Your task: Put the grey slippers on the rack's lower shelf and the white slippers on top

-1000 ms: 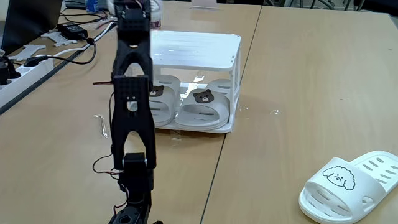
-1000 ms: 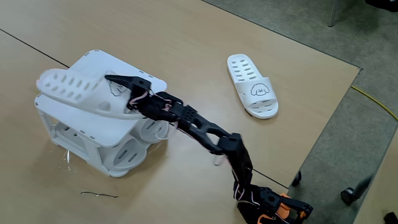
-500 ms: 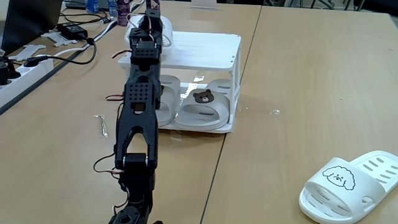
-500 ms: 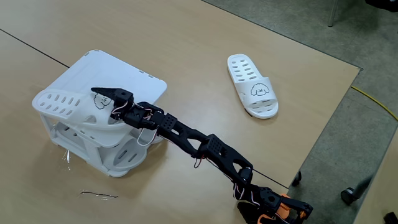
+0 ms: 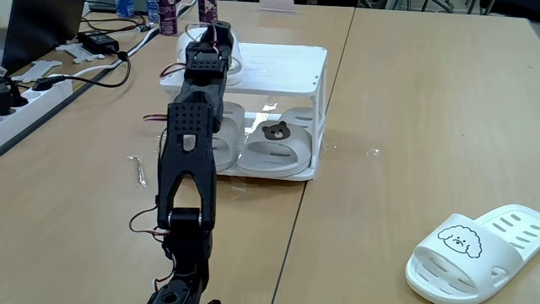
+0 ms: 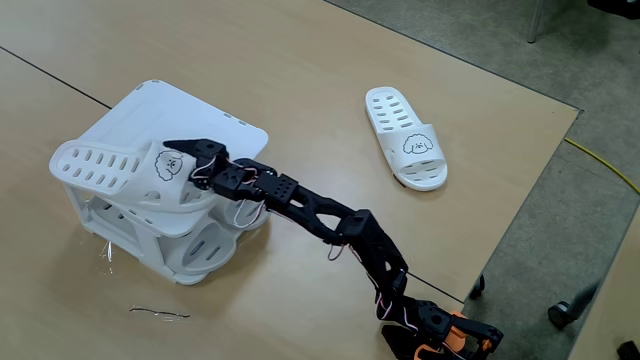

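The white rack (image 5: pixel 278 66) (image 6: pixel 205 115) holds both grey slippers (image 5: pixel 274 145) (image 6: pixel 200 252), bear charms showing, side by side on its lower shelf (image 5: pixel 278 172). One white slipper (image 6: pixel 105 170) with a puppy face lies on the rack's top, along its left end. My gripper (image 6: pixel 178 156) (image 5: pixel 213 40) is at that slipper's strap; its upper finger lies over the strap, and it looks shut on the slipper. The other white slipper (image 5: pixel 472 253) (image 6: pixel 405 135) lies on the bare table, far from the rack.
A power strip (image 5: pixel 34 93), cables and bottles sit at the table's far left in a fixed view. A short bent wire (image 5: pixel 137 169) (image 6: pixel 160 313) lies on the table by the rack. The table's edge (image 6: pixel 520 200) drops to the floor on the right.
The arm lowered the white slipper from above the rack onto its top, then drew it slightly back toward the arm. The other slippers have not moved.
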You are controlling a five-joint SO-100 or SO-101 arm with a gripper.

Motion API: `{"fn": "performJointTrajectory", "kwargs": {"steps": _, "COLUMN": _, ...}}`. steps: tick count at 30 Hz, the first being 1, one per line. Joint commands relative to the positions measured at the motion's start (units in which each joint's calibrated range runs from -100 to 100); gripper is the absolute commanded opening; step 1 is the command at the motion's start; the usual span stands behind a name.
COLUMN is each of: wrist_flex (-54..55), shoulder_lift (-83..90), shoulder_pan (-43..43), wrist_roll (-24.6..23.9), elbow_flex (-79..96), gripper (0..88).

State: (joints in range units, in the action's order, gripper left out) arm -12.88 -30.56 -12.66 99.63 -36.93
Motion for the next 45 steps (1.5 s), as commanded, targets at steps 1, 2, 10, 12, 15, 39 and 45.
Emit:
{"fn": "performJointTrajectory", "kwargs": {"steps": 1, "wrist_flex": 0.9, "shoulder_lift": 15.9, "shoulder_pan": 0.5, "wrist_roll": 0.4, "elbow_flex": 6.8, "gripper": 25.9}}
{"fn": "performJointTrajectory", "kwargs": {"steps": 2, "wrist_flex": 0.9, "shoulder_lift": 17.9, "shoulder_pan": 0.5, "wrist_roll": 0.4, "elbow_flex": 9.7, "gripper": 25.9}}
{"fn": "performJointTrajectory", "kwargs": {"steps": 10, "wrist_flex": 0.9, "shoulder_lift": 39.1, "shoulder_pan": 0.5, "wrist_roll": 0.4, "elbow_flex": 39.8, "gripper": 25.9}}
{"fn": "performJointTrajectory", "kwargs": {"steps": 12, "wrist_flex": 0.9, "shoulder_lift": 45.9, "shoulder_pan": 1.4, "wrist_roll": 0.4, "elbow_flex": 46.3, "gripper": 25.9}}
{"fn": "performJointTrajectory", "kwargs": {"steps": 15, "wrist_flex": 1.0, "shoulder_lift": 59.6, "shoulder_pan": 6.5, "wrist_roll": 0.4, "elbow_flex": 56.1, "gripper": 15.1}}
{"fn": "performJointTrajectory", "kwargs": {"steps": 39, "wrist_flex": 86.1, "shoulder_lift": 34.2, "shoulder_pan": 55.9, "wrist_roll": 0.4, "elbow_flex": 134.3, "gripper": 0.6}}
{"fn": "performJointTrajectory", "kwargs": {"steps": 45, "wrist_flex": 86.7, "shoulder_lift": 25.7, "shoulder_pan": 66.5, "wrist_roll": 0.4, "elbow_flex": 124.0, "gripper": 0.8}}
